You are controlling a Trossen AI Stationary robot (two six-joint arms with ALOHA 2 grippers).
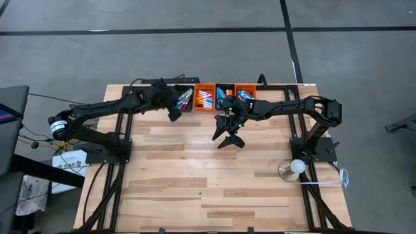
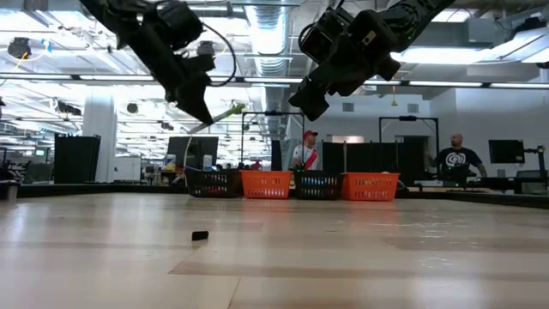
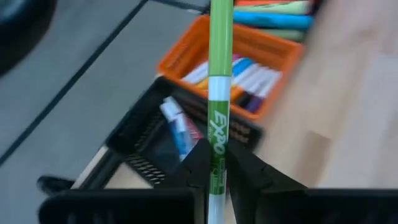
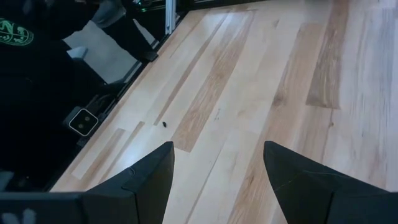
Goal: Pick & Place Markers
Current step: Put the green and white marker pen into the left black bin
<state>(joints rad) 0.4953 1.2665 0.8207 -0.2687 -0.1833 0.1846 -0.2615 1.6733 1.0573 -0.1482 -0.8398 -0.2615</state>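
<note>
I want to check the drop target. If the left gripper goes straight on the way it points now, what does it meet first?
Probably the black mesh bin: the left gripper, shut on the green Expo marker, points toward it, with the orange plastic bin just beyond. Depth is uncertain.

Even, bright light falls from ceiling strip lamps (image 2: 274, 39) at twelve o'clock in the low view, glaring white. The counter (image 1: 195, 182) shows soft shadows under the arms. In the left wrist view the bins (image 3: 249, 56) are blurred, while the green marker (image 3: 219, 93) is sharper.
</note>
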